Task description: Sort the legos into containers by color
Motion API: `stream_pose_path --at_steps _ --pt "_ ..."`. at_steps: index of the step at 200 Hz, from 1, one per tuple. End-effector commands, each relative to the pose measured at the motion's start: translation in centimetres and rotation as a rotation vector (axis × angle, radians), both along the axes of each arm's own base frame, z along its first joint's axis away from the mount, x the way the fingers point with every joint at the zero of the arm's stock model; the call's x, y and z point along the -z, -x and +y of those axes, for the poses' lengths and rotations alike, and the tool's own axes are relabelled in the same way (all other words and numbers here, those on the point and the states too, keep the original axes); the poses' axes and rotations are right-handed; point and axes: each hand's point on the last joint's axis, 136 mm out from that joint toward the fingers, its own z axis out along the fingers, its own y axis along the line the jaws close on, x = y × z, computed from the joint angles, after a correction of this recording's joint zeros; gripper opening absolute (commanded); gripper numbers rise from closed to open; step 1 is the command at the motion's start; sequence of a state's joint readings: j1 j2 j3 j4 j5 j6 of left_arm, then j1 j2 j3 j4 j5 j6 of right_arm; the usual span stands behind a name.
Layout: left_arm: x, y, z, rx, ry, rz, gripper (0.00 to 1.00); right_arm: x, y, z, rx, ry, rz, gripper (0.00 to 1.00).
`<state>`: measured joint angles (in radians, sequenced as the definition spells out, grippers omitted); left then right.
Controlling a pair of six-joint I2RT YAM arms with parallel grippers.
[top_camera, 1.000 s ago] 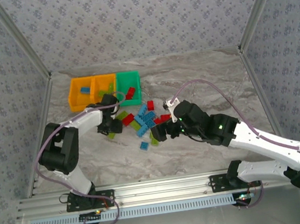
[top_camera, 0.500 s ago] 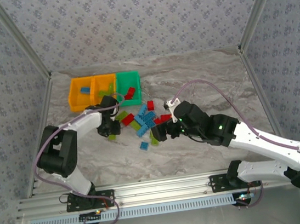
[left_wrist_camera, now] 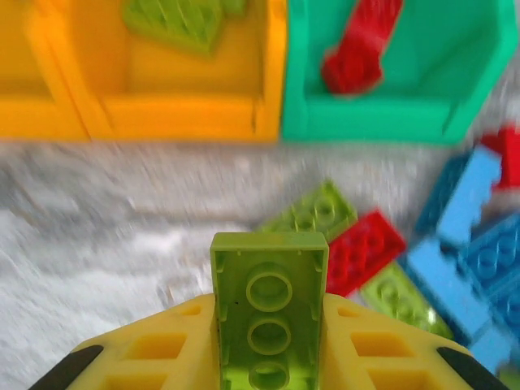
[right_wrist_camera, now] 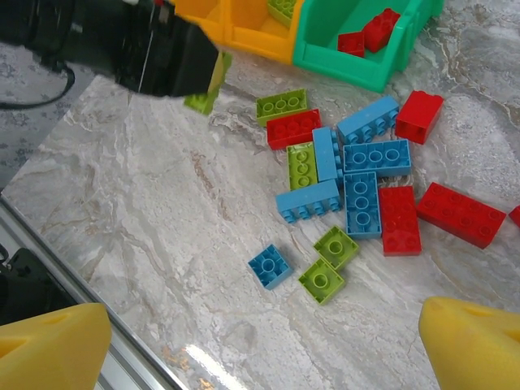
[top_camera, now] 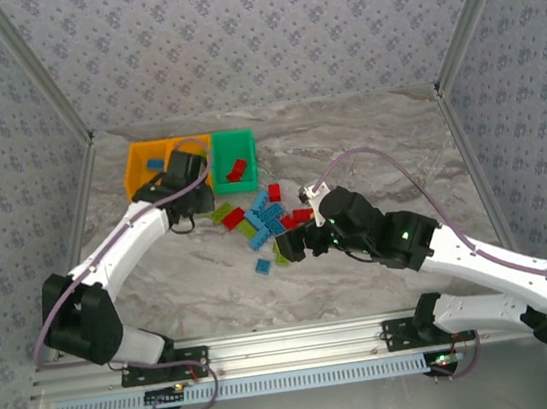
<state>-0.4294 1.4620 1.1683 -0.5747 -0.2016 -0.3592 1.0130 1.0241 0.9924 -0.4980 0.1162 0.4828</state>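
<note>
My left claw (left_wrist_camera: 268, 351) is clamped on a lime brick (left_wrist_camera: 270, 276), gripped by one end so the rest pokes out front. The middle orange bin (left_wrist_camera: 175, 123) is dead ahead with lime ones inside, so that's my drop spot I reckon.

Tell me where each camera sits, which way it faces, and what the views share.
Top external: fixed high behind the bases, looking down on the table, bins and loose bricks; left arm and right arm show.
Left wrist: on the left arm, facing the orange bin and green bin; the left jaws hold a lime brick.
Right wrist: on the right arm, looking down on the loose bricks; the right jaws stand wide open at the bottom corners.
Shared: the red bricks in the green bin show in all three.
</note>
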Motion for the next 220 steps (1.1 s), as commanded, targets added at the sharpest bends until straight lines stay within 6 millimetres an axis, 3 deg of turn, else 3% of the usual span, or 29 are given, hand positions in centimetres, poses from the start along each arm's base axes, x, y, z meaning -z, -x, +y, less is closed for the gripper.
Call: stream_pose_path --at_steps 1,44,60,80,100,115,127,159,184,198,213,220 --pt "-1.7 -5.4 1.7 -0.089 -0.044 -0.102 0.31 -0.2 0.2 -0.3 0.009 -0.010 -0.002 1.00" --pt "-0.3 -13.1 1.3 -0.114 -0.010 -0.082 0.31 -0.4 0.9 -0.8 0.018 -0.027 0.014 1.00" --pt "0.2 -15.2 1.0 -0.119 0.011 -0.062 0.38 -0.5 1.1 -1.2 0.023 -0.026 0.013 1.00" --pt "-0.9 -16.2 0.5 -0.111 0.013 -0.078 0.46 -0.6 1.4 -1.8 0.035 -0.021 0.013 1.00" --pt "-3.9 -15.4 0.1 -0.098 0.046 -0.127 0.49 0.1 1.4 -2.5 0.058 0.001 0.016 1.00" --pt "-7.1 -13.5 -0.5 -0.075 0.092 -0.184 0.50 0.7 1.2 -2.8 0.076 0.017 0.013 1.00" --pt "-9.6 -10.8 -1.1 -0.050 0.124 -0.239 0.50 1.2 0.9 -2.8 0.088 0.035 0.010 1.00" --pt "-14.6 -0.1 -5.3 0.166 0.222 -0.440 0.56 3.0 -0.7 -2.4 0.133 0.121 0.010 1.00" --pt "-15.3 7.4 -6.9 0.358 0.195 -0.500 0.68 5.0 -1.6 0.1 0.088 0.191 0.060 1.00" --pt "-14.5 10.6 -6.9 0.455 0.136 -0.473 0.79 6.4 -1.6 1.9 0.041 0.225 0.110 0.99" --pt "-13.5 13.6 -6.3 0.569 0.056 -0.412 0.98 8.2 -1.3 3.9 -0.017 0.268 0.153 0.95" --pt "-12.6 15.0 -5.9 0.629 0.017 -0.373 0.99 8.8 -1.1 4.8 -0.043 0.287 0.162 0.94"
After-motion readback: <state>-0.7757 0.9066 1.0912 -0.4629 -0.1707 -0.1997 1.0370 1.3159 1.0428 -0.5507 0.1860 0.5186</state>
